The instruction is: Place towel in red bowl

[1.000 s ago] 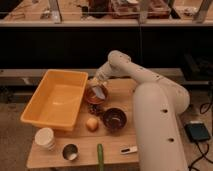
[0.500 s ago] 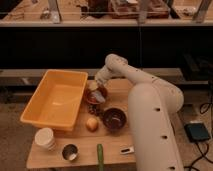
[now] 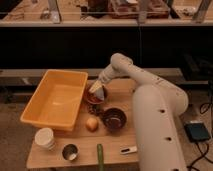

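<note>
Here, gripper above red bowl, apparently pinching pale towel; yellow bin just left, brown bowl near.

Lab-like test space: gripper over wooden table, glass partition behind.

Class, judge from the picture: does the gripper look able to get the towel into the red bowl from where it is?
Probably yes: the gripper holds the towel directly above the red bowl, with nothing between them.
</note>
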